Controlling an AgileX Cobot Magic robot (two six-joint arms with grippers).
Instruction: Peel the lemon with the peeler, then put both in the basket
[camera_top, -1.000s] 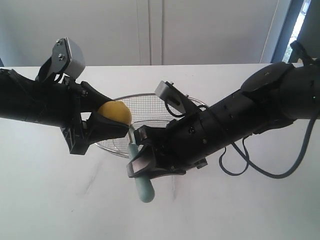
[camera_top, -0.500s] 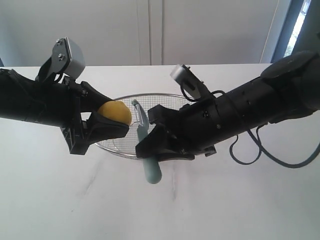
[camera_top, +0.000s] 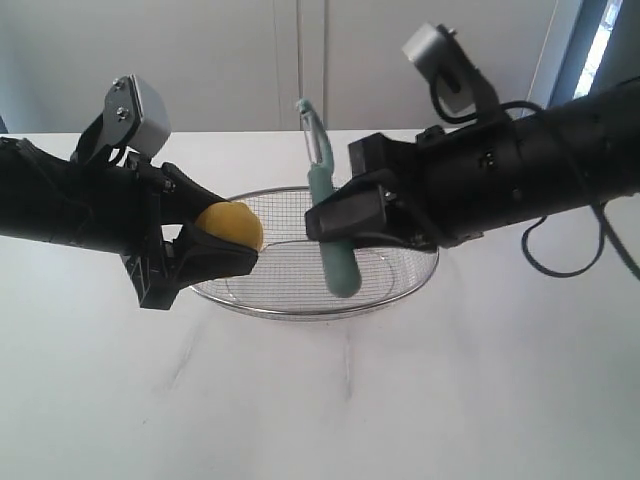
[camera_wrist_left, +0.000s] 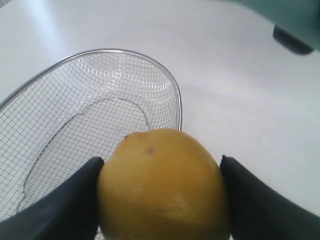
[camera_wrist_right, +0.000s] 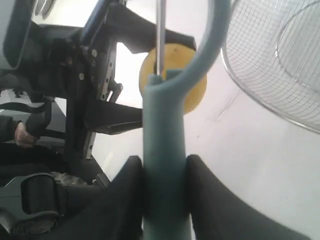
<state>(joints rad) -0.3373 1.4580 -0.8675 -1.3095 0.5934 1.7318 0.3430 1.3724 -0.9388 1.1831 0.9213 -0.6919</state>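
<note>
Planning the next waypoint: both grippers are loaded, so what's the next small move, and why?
Probably tilt the peeler, upright in the right gripper, down onto the lemon: the left gripper holds it, its visible skin looks intact, and the two are apart.

Prob. lab/test rm, plain white table (camera_top: 480, 400), blank white wall panels (camera_top: 400, 60), window strip (camera_top: 598, 50) w/ daylight

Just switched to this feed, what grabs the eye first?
The bright yellow lemon, pinched between the black fingers of the left gripper at the left edge of the basket. Next to it, the right gripper holds the teal peeler upright, blade end up, in front of the basket.
</note>
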